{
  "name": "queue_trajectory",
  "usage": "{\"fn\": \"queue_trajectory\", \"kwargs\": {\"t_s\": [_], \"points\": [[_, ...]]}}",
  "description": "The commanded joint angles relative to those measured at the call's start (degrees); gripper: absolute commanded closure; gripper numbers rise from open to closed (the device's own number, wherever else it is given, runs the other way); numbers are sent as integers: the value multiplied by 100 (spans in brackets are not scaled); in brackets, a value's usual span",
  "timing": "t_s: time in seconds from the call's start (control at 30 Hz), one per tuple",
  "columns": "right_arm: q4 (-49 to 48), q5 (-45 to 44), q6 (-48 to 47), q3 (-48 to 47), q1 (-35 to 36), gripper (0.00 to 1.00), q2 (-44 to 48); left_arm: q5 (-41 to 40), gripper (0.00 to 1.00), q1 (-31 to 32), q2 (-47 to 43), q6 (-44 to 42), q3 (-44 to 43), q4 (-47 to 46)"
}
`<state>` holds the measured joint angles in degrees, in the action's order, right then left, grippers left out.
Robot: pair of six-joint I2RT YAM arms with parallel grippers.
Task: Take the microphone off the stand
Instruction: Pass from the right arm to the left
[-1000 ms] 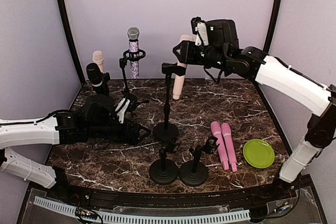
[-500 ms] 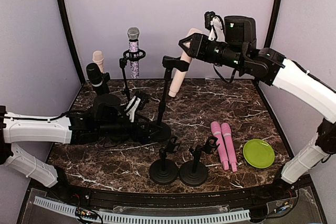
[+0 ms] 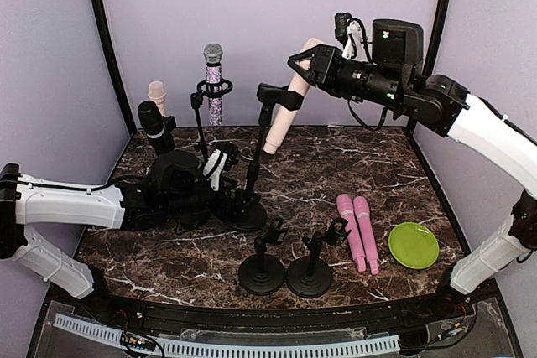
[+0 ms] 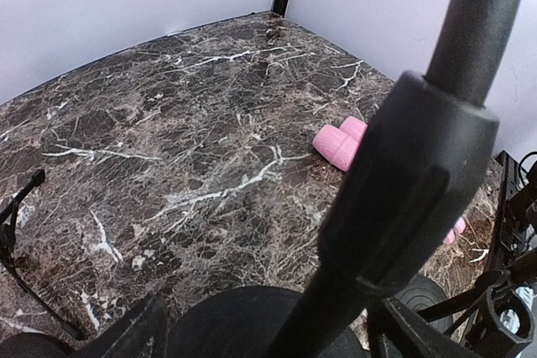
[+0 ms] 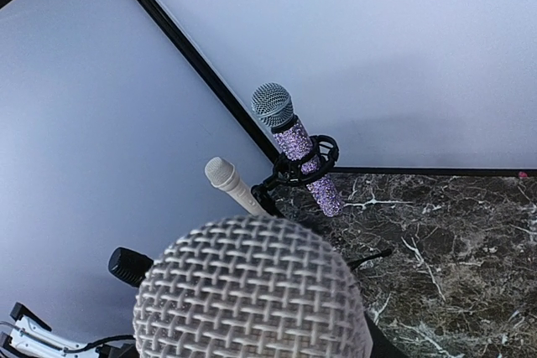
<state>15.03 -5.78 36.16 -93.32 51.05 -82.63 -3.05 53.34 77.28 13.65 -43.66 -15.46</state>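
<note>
The right gripper (image 3: pixel 306 63) is clenched on the pale pink microphone (image 3: pixel 281 119) near its mesh head. It holds the microphone high and tilted, with the body crossing the clip (image 3: pixel 277 96) of the tall stand (image 3: pixel 256 161) and the lower end hanging above the marble table (image 3: pixel 352 165). The left gripper (image 3: pixel 235 203) sits low by the stand's round base (image 4: pixel 243 324), its 2 fingers (image 4: pixel 126 333) spread wide on either side of the pole (image 4: pixel 436 123), released.
</note>
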Motion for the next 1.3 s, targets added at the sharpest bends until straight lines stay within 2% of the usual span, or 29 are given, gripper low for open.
{"fn": "queue_trajectory", "kwargs": {"t_s": [0.0, 0.3, 0.4, 0.6, 0.67, 0.8, 1.07, 1.2, 1.27], "points": [[-755, 41, 327, -269, 43, 100, 292, 134, 20, -17, -22, -90, 275, -726], [-638, -24, 403, -312, 42, 100, 285, 778, 51, -15, -6, -274, 443, -1059], [-638, 18, 455, -327, 40, 100, 274, 833, 53, -10, 30, -322, 474, -1130], [-662, 94, 544, -316, 39, 100, 274, 852, 47, -16, 133, -490, 368, -1143], [-691, 107, 576, -314, 46, 100, 265, 911, 51, -11, 176, -547, 312, -1144], [-694, 69, 610, -302, 40, 100, 281, 921, 60, -9, 208, -588, 282, -1134], [-640, -134, 561, -219, 40, 100, 249, 894, 88, -7, -55, -676, 418, -1184], [-496, -431, 443, -127, 37, 91, 268, 821, 100, -11, -218, -780, 378, -1000], [-482, -563, 367, -56, 39, 83, 319, 789, 100, -6, -323, -814, 380, -965]]}}
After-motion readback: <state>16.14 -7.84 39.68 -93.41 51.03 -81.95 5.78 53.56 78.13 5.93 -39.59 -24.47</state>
